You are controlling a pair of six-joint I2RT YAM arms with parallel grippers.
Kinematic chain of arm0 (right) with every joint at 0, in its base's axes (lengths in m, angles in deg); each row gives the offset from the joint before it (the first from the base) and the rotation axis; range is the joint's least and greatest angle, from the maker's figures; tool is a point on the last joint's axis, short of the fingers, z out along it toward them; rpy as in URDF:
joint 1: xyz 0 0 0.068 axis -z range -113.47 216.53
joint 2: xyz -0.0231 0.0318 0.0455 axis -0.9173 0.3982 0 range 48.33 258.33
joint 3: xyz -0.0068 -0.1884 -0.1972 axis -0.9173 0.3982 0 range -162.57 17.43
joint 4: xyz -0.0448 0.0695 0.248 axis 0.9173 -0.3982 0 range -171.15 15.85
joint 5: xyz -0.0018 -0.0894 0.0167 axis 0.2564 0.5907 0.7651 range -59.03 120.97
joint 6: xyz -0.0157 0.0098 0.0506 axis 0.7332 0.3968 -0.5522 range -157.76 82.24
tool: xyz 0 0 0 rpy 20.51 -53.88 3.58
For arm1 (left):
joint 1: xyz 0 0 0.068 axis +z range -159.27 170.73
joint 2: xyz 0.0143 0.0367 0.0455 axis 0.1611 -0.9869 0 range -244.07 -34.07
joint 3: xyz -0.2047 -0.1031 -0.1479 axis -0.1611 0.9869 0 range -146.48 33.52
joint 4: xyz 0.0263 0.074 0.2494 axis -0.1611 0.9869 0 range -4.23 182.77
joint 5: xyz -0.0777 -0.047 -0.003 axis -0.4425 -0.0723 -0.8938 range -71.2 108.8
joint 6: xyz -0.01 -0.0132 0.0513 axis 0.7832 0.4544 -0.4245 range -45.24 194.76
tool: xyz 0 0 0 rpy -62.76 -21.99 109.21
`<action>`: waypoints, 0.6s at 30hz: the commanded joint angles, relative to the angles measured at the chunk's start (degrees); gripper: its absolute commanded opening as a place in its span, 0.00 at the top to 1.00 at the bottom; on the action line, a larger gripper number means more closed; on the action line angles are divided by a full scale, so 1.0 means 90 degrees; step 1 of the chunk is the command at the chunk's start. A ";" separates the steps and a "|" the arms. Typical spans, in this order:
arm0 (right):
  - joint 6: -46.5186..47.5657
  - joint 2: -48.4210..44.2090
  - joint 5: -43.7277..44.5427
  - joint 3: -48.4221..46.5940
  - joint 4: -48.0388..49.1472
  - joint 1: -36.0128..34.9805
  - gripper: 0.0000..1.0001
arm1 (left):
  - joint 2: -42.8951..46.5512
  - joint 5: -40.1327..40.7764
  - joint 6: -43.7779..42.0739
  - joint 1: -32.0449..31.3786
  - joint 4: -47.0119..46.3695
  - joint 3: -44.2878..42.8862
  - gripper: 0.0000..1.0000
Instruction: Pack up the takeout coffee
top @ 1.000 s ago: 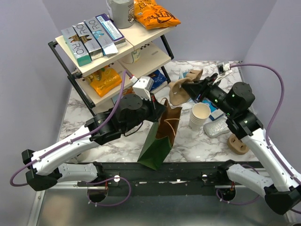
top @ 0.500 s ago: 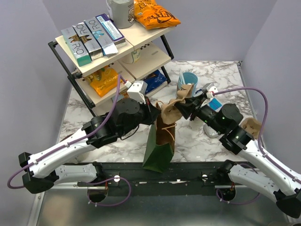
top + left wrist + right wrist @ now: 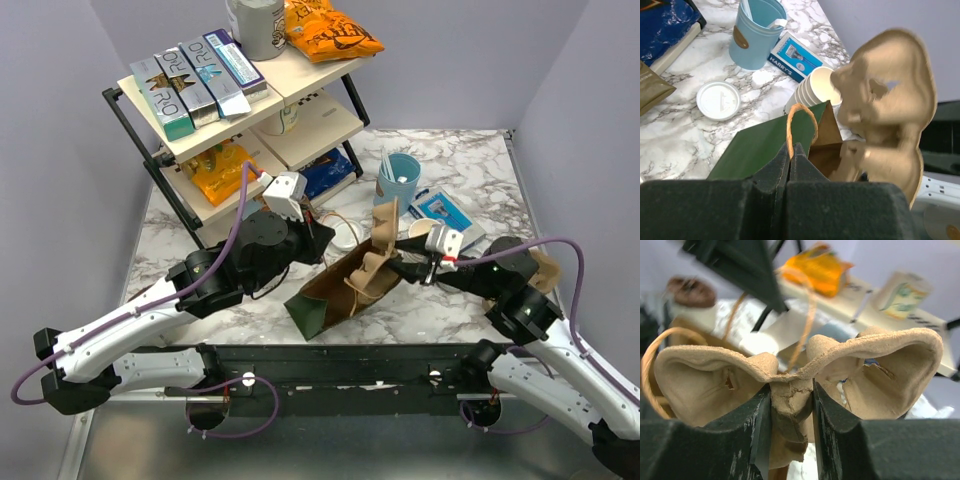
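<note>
A round white lid lies on the marble behind the bag. A green paper bag [image 3: 318,302] leans over with its brown-lined mouth open to the right. My left gripper [image 3: 320,240] is shut on the bag's orange twine handle [image 3: 791,125], at the near rim [image 3: 765,145]. My right gripper [image 3: 405,266] is shut on the middle ridge of a tan pulp cup carrier [image 3: 790,375]. The carrier [image 3: 378,258] stands on edge, partly inside the bag's mouth [image 3: 890,100].
A stack of lidless cream cups [image 3: 815,90] and a light blue cup with white sticks [image 3: 400,178] stand behind the bag. A blue box [image 3: 440,208] lies to their right. A shelf rack [image 3: 240,110] fills the back left. Another tan carrier [image 3: 545,268] lies by the right arm.
My right gripper has brought the carrier from the back right forward and down into the bag's mouth. The bag has tipped from upright to leaning, its handle still in my left gripper.
</note>
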 commanded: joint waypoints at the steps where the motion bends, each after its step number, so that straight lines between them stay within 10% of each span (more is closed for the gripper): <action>1: 0.1072 -0.0030 -0.1507 -0.0214 -0.1107 -0.0042 0.61 | 0.0016 0.0533 -0.0060 -0.0021 0.0202 -0.0203 1.00; 8: 0.1443 -0.0539 -0.2318 -0.0117 -0.1644 -0.0042 0.62 | -0.0442 0.2144 0.0964 0.0066 0.1646 -0.0808 1.00; 18: 0.2264 -0.0743 -0.2621 -0.0214 -0.2660 -0.0042 0.62 | -0.0492 0.2204 0.1493 0.0515 0.2438 -0.0984 1.00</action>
